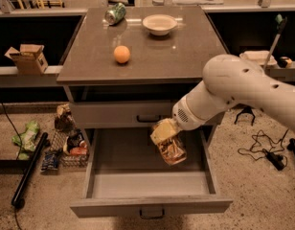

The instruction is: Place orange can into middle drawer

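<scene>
My gripper (167, 143) hangs over the open middle drawer (147, 183), at its back right part, just below the shut upper drawer front. It is shut on the orange can (172, 151), a creased orange-gold can that tilts down and to the right from the fingers. The can is above the drawer's grey floor, not touching it. The white arm reaches in from the right.
On the table top lie an orange ball (121, 54), a green can (115, 13) on its side and a white bowl (159, 24). The upper drawer front (121, 113) has a black handle. Clutter and a wire basket (66, 147) sit on the floor at left; cables lie at right.
</scene>
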`<state>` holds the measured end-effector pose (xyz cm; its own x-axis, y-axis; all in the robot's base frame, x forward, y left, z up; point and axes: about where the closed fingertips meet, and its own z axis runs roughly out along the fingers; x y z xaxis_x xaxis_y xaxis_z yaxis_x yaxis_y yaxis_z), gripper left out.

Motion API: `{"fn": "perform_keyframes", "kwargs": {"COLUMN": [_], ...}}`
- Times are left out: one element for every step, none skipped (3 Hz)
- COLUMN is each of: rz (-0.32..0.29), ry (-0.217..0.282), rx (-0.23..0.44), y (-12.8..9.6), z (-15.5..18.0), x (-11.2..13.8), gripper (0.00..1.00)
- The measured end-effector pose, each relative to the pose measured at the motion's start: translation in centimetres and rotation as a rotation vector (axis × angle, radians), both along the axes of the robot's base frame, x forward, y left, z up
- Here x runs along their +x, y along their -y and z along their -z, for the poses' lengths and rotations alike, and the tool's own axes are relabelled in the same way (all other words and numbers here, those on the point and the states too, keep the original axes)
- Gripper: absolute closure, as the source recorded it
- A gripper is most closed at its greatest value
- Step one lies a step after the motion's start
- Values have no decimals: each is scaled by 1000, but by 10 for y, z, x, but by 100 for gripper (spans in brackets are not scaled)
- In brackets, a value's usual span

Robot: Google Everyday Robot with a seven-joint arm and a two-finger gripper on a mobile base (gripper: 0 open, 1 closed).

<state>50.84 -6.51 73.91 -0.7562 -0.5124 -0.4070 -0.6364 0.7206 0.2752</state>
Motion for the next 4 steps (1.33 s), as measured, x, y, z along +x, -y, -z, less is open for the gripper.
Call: {"fn": "perform_keyframes", "kwargs": {"rz": [-57,-54,-40,-9], "ry": [-39,-60,-80,-89], "rx": [-19,16,43,69], "y": [-27,-41,-55,-62], "z": [82,137,185,220], "x": [6,18,31,46], "gripper": [100,100,100,100]}}
